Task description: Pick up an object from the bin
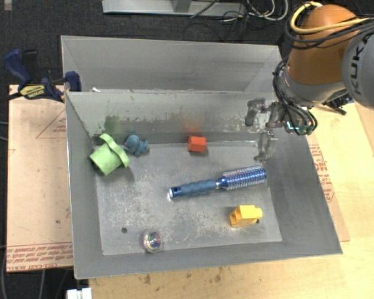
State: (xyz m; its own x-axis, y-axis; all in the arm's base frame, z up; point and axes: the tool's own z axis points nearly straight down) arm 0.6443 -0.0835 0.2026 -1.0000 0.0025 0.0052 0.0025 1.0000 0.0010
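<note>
My gripper (260,132) hangs at the bin's right side near the back wall, above the floor, open with nothing between its fingers. Just below and left of it lies a blue hairbrush (218,184), its silvery bristle head pointing toward the gripper and its handle running down-left. A small orange-red block (197,144) sits by the back wall, to the gripper's left. A yellow toy piece (245,215) rests toward the front right, below the brush head.
A light green cup-shaped piece (109,157) and a small blue figure (136,144) lie at the back left. A shiny round bauble (152,241) sits near the front edge. The bin's sloping right wall is close beside the gripper.
</note>
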